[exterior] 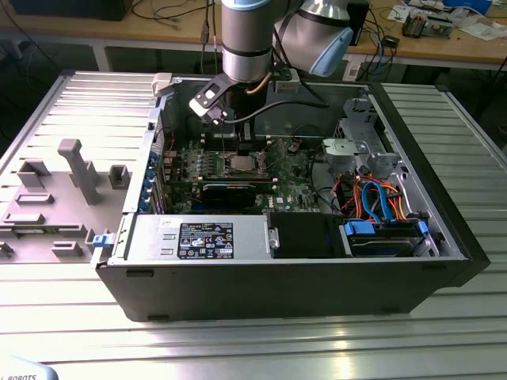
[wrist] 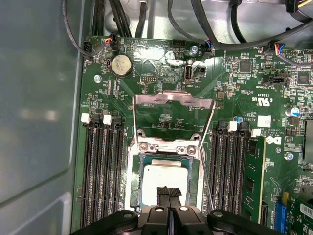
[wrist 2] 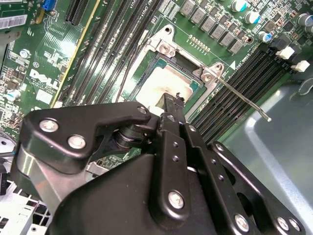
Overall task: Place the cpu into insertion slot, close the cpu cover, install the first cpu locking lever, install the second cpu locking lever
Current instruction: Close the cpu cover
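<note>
Dull silver metal marks the cpu [wrist: 164, 172], which lies flat in the insertion slot [wrist: 133, 181] amid green circuit board, so seating appears complete. The cpu cover [wrist: 173, 99] stands swung up on its hinge, leaving the socket open from above. The claw [wrist: 168, 190], fingers clenched together on nothing, hangs just over one edge of the chip. A thin locking lever [wrist 2: 244, 101] juts free beside the socket, unlatched. The computer case [exterior: 444, 237] rests on the ribbed bench [exterior: 238, 340].
</note>
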`<state>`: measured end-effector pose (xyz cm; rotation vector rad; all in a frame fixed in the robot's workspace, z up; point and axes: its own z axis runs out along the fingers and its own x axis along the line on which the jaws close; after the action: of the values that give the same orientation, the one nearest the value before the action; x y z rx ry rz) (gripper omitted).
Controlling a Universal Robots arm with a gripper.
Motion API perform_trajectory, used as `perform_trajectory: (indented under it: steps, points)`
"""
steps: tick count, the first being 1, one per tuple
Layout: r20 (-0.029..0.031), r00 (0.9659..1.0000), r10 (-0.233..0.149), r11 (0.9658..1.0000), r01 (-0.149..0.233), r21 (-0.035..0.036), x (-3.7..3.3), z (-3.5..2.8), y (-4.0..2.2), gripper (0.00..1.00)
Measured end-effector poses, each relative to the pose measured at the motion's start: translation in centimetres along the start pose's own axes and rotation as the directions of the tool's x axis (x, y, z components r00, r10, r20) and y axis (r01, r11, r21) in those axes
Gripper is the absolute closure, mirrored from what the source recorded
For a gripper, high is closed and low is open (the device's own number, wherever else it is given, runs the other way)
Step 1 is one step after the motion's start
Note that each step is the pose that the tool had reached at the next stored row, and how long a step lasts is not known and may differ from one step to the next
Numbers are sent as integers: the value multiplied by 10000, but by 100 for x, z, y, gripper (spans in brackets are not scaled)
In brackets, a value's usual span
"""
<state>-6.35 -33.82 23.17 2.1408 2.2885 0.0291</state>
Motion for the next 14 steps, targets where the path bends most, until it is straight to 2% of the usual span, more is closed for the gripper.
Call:
perform_trajectory:
  steps: [3,8,14]
  points:
    - [4,9997,238,9997,-238,-2,0,0,0,89]
    - [5,9997,244,9997,-244,-2,1,-2,1,89]
    - [5,9997,252,9997,-252,-3,1,-51,1,89]
